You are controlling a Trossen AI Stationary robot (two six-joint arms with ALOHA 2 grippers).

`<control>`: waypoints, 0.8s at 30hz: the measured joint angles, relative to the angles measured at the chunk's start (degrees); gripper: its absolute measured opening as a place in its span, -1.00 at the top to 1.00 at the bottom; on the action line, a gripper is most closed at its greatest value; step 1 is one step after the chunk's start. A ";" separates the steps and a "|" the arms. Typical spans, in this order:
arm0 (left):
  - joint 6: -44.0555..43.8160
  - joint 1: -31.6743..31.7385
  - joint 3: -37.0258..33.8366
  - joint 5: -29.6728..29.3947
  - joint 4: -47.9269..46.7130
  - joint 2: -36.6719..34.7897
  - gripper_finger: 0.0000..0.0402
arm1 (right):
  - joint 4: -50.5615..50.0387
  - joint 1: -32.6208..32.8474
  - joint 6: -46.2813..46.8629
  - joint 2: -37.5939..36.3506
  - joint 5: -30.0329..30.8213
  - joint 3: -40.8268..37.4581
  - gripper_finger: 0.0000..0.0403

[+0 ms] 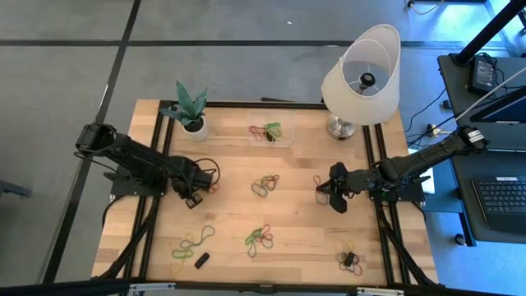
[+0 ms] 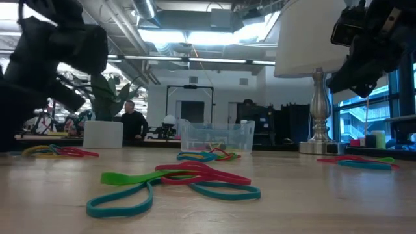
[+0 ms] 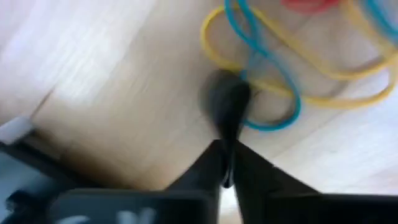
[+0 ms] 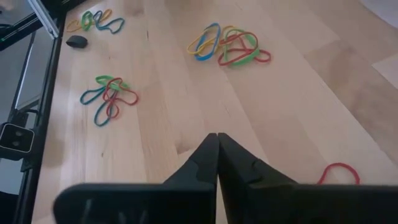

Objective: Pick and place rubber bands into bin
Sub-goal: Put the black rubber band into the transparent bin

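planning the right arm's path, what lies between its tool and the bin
High view: bare wood between the right tool and the bin, apart from one red band close by.

Wooden table [image 1: 230, 214], black-framed. On it: rubber bands [image 1: 265, 186] in scattered clusters at centre and along near edge, clear bin [image 1: 272, 134] far centre, plant pot [image 1: 194, 127] far left, lamp [image 1: 359, 78] far right, small black block [image 1: 201, 260] near left.

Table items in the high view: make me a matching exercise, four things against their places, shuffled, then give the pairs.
Things:
1. clear plastic bin
2. white-shaded lamp
3. small black block
4. green plant in a white pot

Places:
A. near edge, left part
B. far edge, middle
C. far left corner
D. far right corner

Pairs: 1-B, 2-D, 3-A, 4-C
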 joint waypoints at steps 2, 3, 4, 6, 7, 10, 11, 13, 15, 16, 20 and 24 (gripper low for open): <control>-2.07 -0.01 1.79 -0.02 -4.06 0.00 0.95 | -0.01 0.00 -0.03 0.00 0.00 0.00 0.95; -2.74 -0.06 3.09 -0.01 -6.15 0.00 0.96 | -0.01 0.00 -0.12 0.00 0.00 0.00 0.95; -3.42 -0.07 4.73 -0.01 -7.40 0.00 0.97 | -0.01 0.00 -0.14 0.00 0.00 0.00 0.95; -4.25 -0.03 8.45 -0.59 -10.46 -0.26 0.97 | -0.01 0.00 -0.14 0.00 -0.04 0.00 0.95; -4.50 -0.03 10.53 -1.25 -12.65 -0.39 0.97 | -0.03 0.00 -0.15 0.00 -0.04 0.00 0.95; -4.72 -0.03 17.84 -4.77 -18.65 -0.44 0.97 | -0.02 0.00 -0.36 0.00 -0.09 0.00 0.95; -4.72 -0.03 20.57 -6.21 -20.29 -0.50 0.97 | -0.03 0.00 -0.82 0.00 -0.09 0.00 0.95; -4.68 -0.03 25.57 -9.43 -22.51 -0.50 0.97 | -0.03 0.00 -1.62 0.02 -0.09 0.00 0.95; -4.69 -0.03 30.57 -14.18 -22.30 -0.50 0.98 | -0.03 0.00 -2.60 0.02 -0.11 0.00 0.95; -4.53 -0.01 32.90 -16.41 -21.88 -0.50 0.98 | -0.05 -0.02 -2.86 0.02 -0.10 0.00 0.95; -1.17 1.56 40.51 -23.89 -18.50 0.44 0.98 | -0.04 -0.02 -2.95 0.02 -0.10 0.00 0.95; 7.92 5.94 46.64 -26.42 -13.84 3.76 0.98 | 0.12 -0.02 -2.95 0.04 0.05 0.00 0.95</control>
